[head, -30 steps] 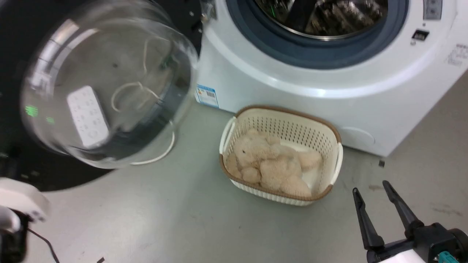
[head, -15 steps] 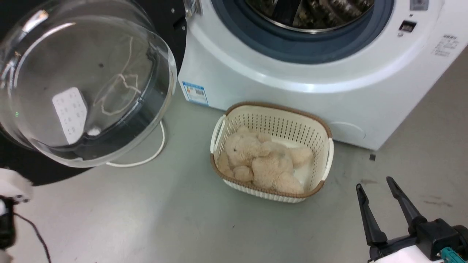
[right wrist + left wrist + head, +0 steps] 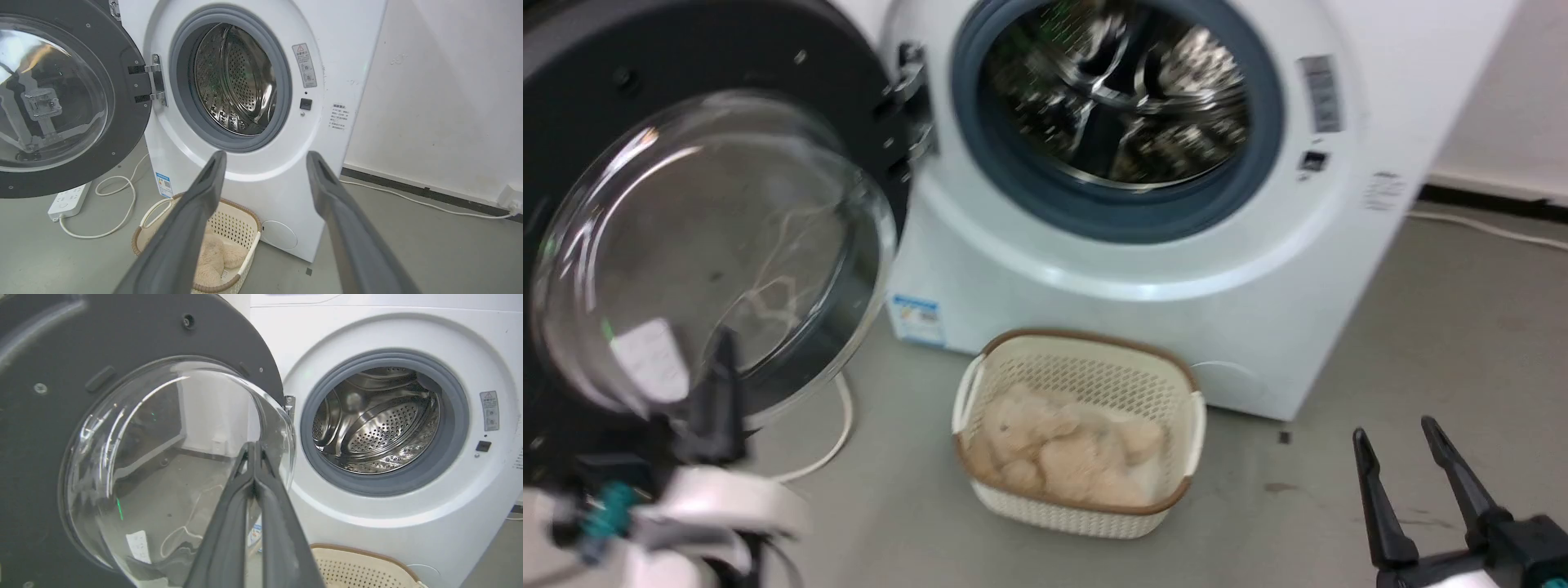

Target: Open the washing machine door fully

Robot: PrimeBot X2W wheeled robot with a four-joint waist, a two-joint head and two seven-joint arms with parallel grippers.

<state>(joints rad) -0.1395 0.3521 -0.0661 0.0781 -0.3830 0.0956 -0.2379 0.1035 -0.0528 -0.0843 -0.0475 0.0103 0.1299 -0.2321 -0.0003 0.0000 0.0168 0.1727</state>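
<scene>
The washing machine door (image 3: pixel 621 98), a black disc with a bulging clear glass bowl (image 3: pixel 711 245), stands swung out to the left of the white washing machine (image 3: pixel 1143 269). Its metal hinge (image 3: pixel 157 79) joins it to the front. The grey gasket and steel drum (image 3: pixel 1119 90) lie exposed. My left gripper (image 3: pixel 253 447) is shut with nothing between its fingers, tips in front of the bowl's right rim; whether they touch it I cannot tell. In the head view the left gripper (image 3: pixel 724 347) is blurred, low before the bowl. My right gripper (image 3: pixel 1395 431) hangs open at lower right, away from the machine (image 3: pixel 245 171).
A cream perforated basket (image 3: pixel 1086 351) holding a beige plush toy (image 3: pixel 1062 445) sits on the floor in front of the machine. A white power strip (image 3: pixel 69 200) and looped cable lie under the door. A white wall (image 3: pixel 441 90) and a floor cable (image 3: pixel 408 198) are on the right.
The head camera has tilted up, showing more of the drum and door. My left gripper and forearm have risen into view at lower left before the bowl. The right gripper stays open.
</scene>
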